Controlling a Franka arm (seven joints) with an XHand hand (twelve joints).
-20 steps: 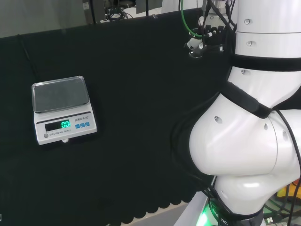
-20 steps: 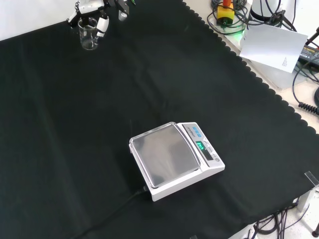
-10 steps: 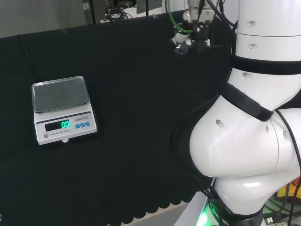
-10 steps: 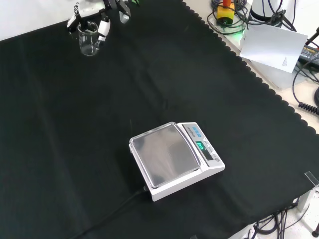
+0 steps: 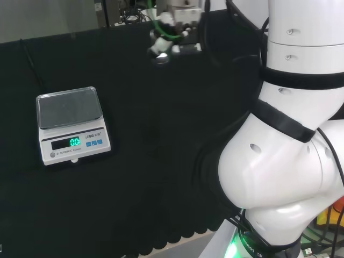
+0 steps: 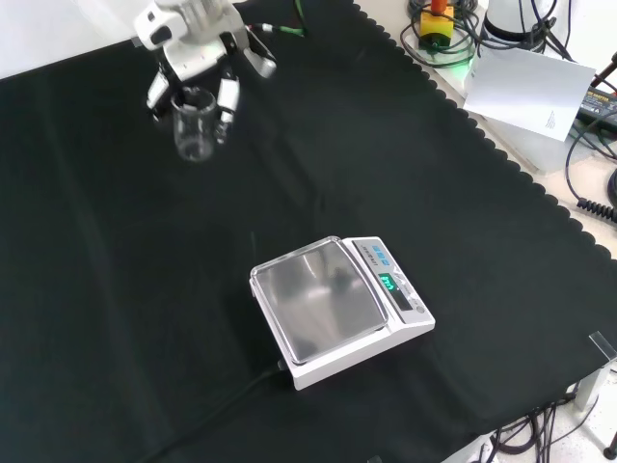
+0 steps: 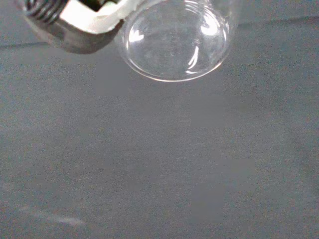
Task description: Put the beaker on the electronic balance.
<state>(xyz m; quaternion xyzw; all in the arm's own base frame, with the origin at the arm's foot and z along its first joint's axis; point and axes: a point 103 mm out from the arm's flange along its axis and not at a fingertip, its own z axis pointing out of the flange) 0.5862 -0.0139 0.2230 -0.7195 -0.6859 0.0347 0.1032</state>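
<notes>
A clear glass beaker (image 6: 196,125) hangs above the black cloth at the upper left of the front view, upright and empty-looking. The hand (image 6: 193,43) is shut on it from above, fingers (image 6: 228,96) curled down its sides. In the head view the hand (image 5: 171,29) is at the top centre, with the beaker (image 5: 159,55) faint under it. The wrist view shows the beaker's round base (image 7: 177,37) close up, beside one fingertip (image 7: 75,25). The white electronic balance (image 6: 339,309) with a steel pan (image 6: 318,300) sits below centre in the front view, and at the left as the balance (image 5: 71,124) in the head view.
The arm's big white links (image 5: 290,134) stand at the right of the head view. The cloth's scalloped edge (image 6: 501,154) runs down the right of the front view, with cables and a white box (image 6: 530,87) beyond it. A dark cable (image 6: 222,405) trails from the balance.
The hand has carried the beaker leftward in the head view, and down and slightly right in the front view, closer to the balance. The balance has not moved.
</notes>
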